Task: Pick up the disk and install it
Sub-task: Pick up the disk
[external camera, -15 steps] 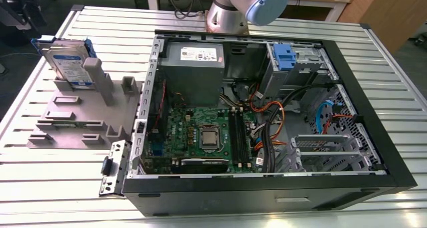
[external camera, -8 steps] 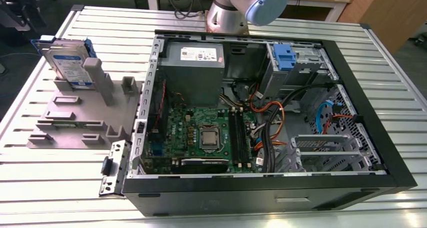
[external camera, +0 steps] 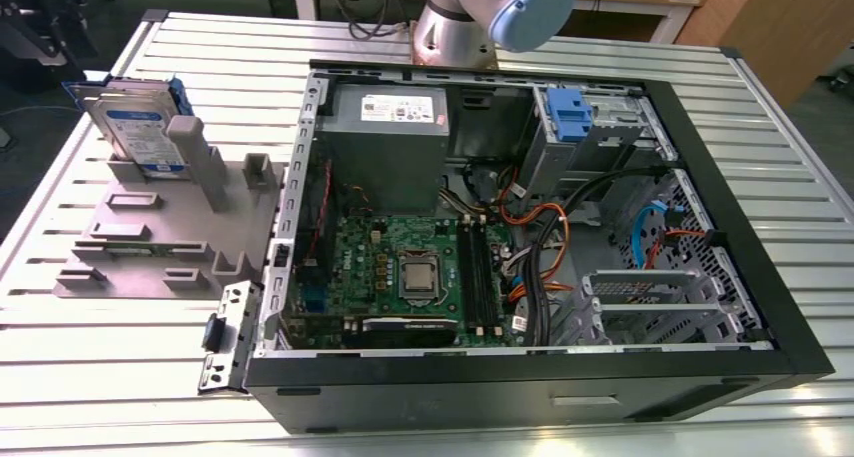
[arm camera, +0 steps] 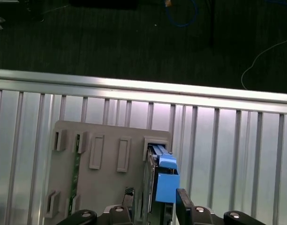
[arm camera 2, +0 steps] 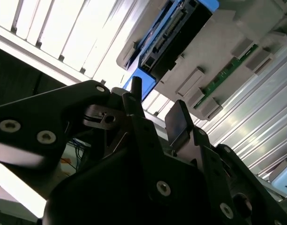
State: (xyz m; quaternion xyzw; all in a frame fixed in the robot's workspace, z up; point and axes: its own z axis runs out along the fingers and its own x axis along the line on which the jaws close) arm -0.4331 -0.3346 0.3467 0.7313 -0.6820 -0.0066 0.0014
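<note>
The disk (external camera: 134,127), silver with a white-and-blue label and blue side rails, stands on edge in a grey holder (external camera: 160,227) on the table at the exterior view's left. In the first wrist view my gripper (arm camera: 156,199) hangs over the disk (arm camera: 158,176), with one black finger (arm camera: 129,197) on either side of its blue rail and space between them. The second wrist view shows the gripper (arm camera 2: 155,117) open and close to the disk (arm camera 2: 176,33), touching nothing.
An open black computer case (external camera: 534,377) lies on the slatted metal table, with a grey power supply (external camera: 387,137) and a drive bay with a blue clip (external camera: 567,112) at its far end. The holder (arm camera: 106,197) also carries a green memory stick (arm camera: 76,173).
</note>
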